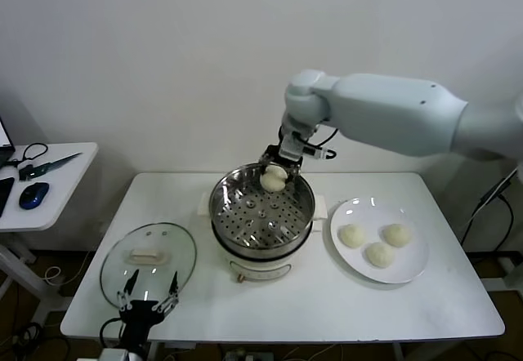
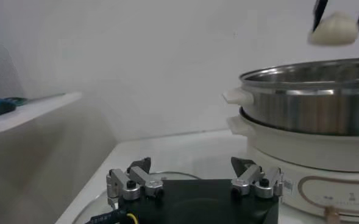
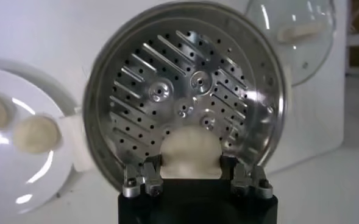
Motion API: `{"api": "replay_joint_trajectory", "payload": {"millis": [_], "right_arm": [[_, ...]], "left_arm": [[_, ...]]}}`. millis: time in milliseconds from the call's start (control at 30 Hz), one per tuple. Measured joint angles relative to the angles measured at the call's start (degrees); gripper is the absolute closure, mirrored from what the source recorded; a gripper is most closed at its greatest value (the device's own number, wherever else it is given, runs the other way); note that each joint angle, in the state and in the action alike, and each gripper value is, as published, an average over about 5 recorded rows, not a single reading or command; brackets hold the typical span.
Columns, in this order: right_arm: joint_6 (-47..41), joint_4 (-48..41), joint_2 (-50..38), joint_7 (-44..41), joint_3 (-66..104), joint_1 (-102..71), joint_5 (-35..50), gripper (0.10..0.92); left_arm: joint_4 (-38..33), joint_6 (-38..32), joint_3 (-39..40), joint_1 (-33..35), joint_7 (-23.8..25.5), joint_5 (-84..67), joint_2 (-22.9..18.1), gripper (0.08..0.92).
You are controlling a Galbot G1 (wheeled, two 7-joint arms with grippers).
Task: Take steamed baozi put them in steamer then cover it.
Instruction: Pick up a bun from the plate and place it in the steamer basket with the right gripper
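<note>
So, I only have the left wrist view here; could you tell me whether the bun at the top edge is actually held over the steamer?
Observer: Yes. The right gripper is shut on that baozi, above the far side of the steamer.
Operator: Thank you. Is anything in the tray already?
Observer: No, the perforated tray is bare.
Operator: And how many buns are left?
Observer: Three, on the white plate to the robot's right of the steamer.
Operator: Where is the lid?
Observer: The glass lid lies flat on the table, just beyond the open left gripper.
</note>
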Motion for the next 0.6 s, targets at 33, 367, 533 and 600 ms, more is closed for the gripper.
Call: {"api": "replay_joint_trajectory", "payload": {"millis": [33,367,533,600], "right_arm": [[0.6,-1.0,0.6,0.5,0.4,-0.9,-1.2,0.380],[4.2,-9.3,4.9,4.0,3.7,-8.2,-10.0,0.380],[5.2,-12.1,6.2,4.5,4.4,-10.3,-12.0,0.376],[5.5,-13.0,6.5,4.5,4.6,-10.7,-12.5,0.369]], "left_arm": [[0.0,0.0,0.0,0.1,0.0,0.0,0.0,0.177],[0.4,-0.4,-0.2,0.0,-0.3,0.1,-0.1,0.177],[0.6,-0.5,-0.2,-0.2,-0.4,0.1,-0.2,0.177],[0.7,-0.5,-0.2,-0.3,-0.4,0.1,-0.2,0.177]]}}
